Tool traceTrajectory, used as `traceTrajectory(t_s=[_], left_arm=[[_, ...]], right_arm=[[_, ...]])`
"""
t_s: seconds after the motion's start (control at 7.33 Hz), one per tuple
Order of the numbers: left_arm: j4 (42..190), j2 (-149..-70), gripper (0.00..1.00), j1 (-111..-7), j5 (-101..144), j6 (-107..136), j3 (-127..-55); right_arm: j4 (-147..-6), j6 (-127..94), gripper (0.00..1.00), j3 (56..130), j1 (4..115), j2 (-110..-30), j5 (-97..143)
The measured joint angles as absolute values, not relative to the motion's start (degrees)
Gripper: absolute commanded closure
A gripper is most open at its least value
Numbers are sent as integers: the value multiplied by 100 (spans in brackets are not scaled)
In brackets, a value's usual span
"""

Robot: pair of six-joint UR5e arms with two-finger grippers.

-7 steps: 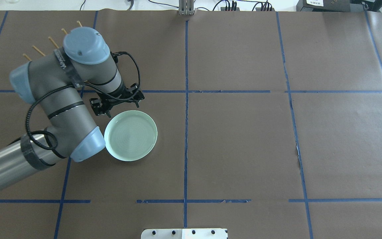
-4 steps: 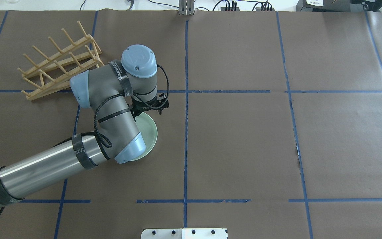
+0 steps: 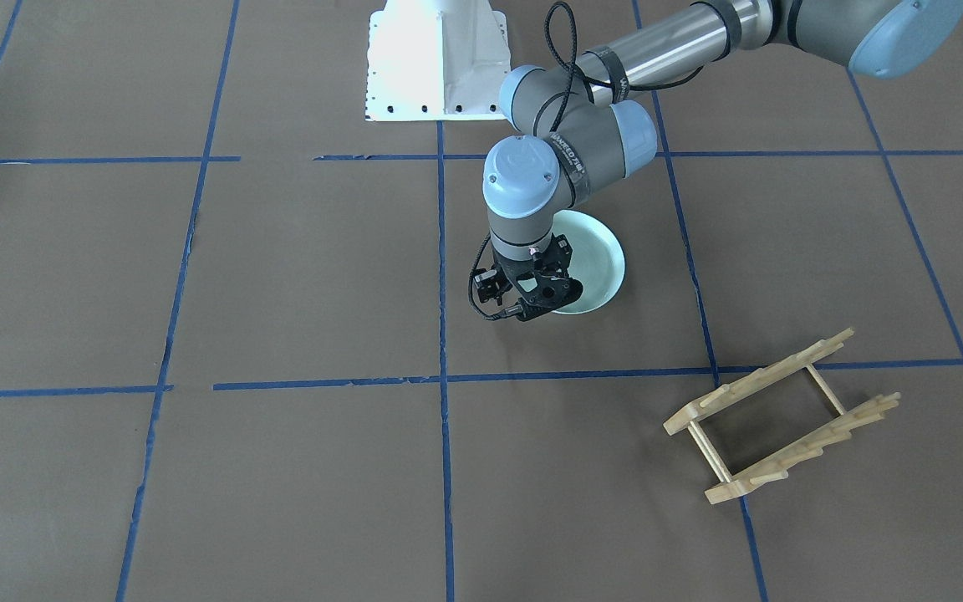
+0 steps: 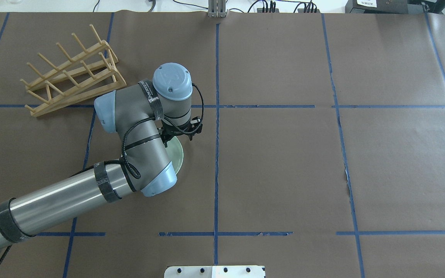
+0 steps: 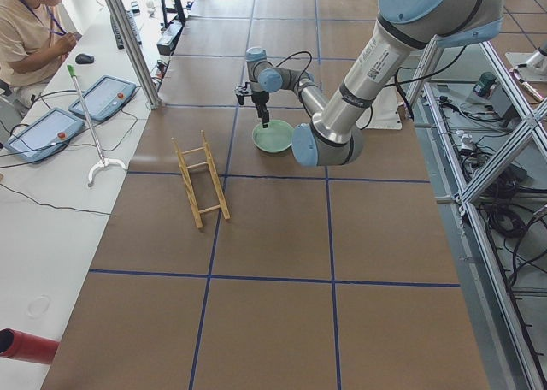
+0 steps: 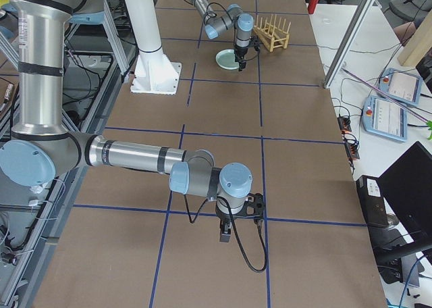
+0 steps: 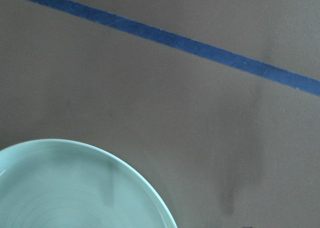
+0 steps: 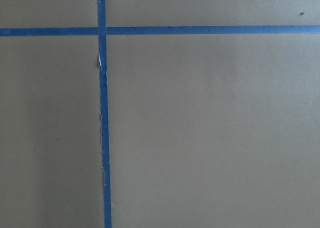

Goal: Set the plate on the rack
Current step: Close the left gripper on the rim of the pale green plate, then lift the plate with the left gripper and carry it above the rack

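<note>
The pale mint-green plate (image 3: 597, 255) lies flat on the brown table; my left arm covers most of it in the overhead view (image 4: 178, 154), and its rim fills the lower left of the left wrist view (image 7: 75, 188). My left gripper (image 3: 532, 308) points down over the plate's edge on the side away from my base. Two separate finger shadows in the left wrist view suggest it is open and empty. The light-wood rack (image 4: 72, 75) stands apart at the far left, at the lower right in the front view (image 3: 782, 418). My right gripper (image 6: 226, 230) hangs over bare table; it is open and empty.
Blue tape lines (image 4: 216, 116) divide the brown paper table cover. My white base plate (image 3: 435, 63) sits at the near edge. An operator (image 5: 26, 31) sits beyond the far side with tablets. A metal post (image 5: 128, 44) stands at the table's far edge.
My left arm has swung right, away from over the rack, and the gripper now sits over the plate's far-right edge. The rack is uncovered and the plate is mostly hidden.
</note>
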State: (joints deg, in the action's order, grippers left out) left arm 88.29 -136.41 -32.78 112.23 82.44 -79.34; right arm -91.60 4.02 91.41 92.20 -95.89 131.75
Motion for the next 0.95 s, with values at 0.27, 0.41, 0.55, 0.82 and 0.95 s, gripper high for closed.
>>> traceTrajectory(t_s=[0.27,0.41,0.55,0.82,0.95], left_arm=[[8898,-13596,76,-3239,11237,8333,-7929],[8907,-13580,100,-3234,11240,8355,-7929],[8910,-13575,100,-3234,11245,8367,-7938],[8945,-13573,100,-3238,11262,8391,-7973],[8977,-13575,100,-3309,11268,8443,-8121]], right_arm=[[-9160,404,0,9141,9220,-9589,13175],[-9162,403,0,9142,9220,-9589,13175],[-9161,401,0,9143,9220,-9589,13175],[-9162,403,0,9142,9220,-9589,13175],[-9162,404,0,9141,9220,-9589,13175]])
